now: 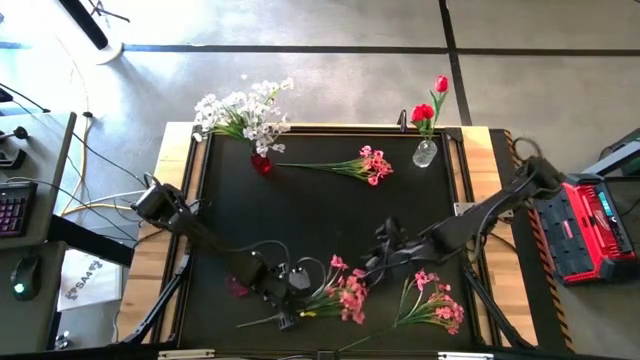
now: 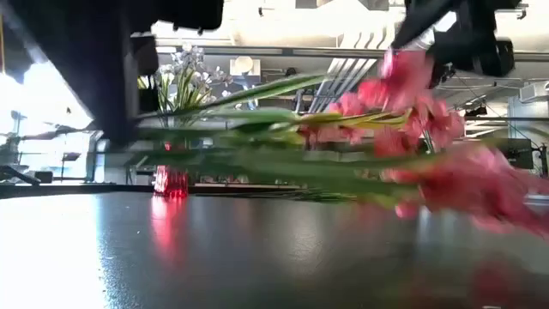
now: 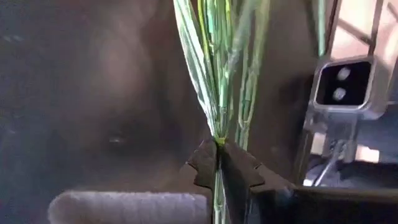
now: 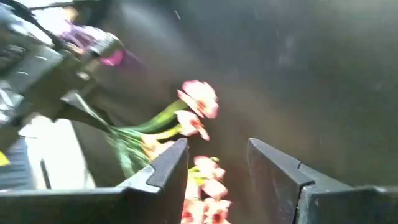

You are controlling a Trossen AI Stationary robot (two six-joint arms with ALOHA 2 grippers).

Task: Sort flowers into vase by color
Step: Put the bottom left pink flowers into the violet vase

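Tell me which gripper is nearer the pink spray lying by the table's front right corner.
Right. The right gripper hovers open just left of that pink spray; the left gripper is farther left, shut on another pink bunch's stems.

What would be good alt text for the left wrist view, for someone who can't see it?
The left tool is shut on the thin green stems of a flower bunch, which fan out beyond its two dark fingers. Behind lies the dark table, with a small camera to one side.

A robotics lab or workshop: a black-topped bench (image 1: 320, 215) stands on a bare concrete floor (image 1: 330, 85) marked with dark tape lines. At the frame's left edge sit a keyboard (image 1: 12, 210), mouse (image 1: 22, 275) and trailing cables (image 1: 95, 165); at the right edge, a red equipment case (image 1: 590, 225).
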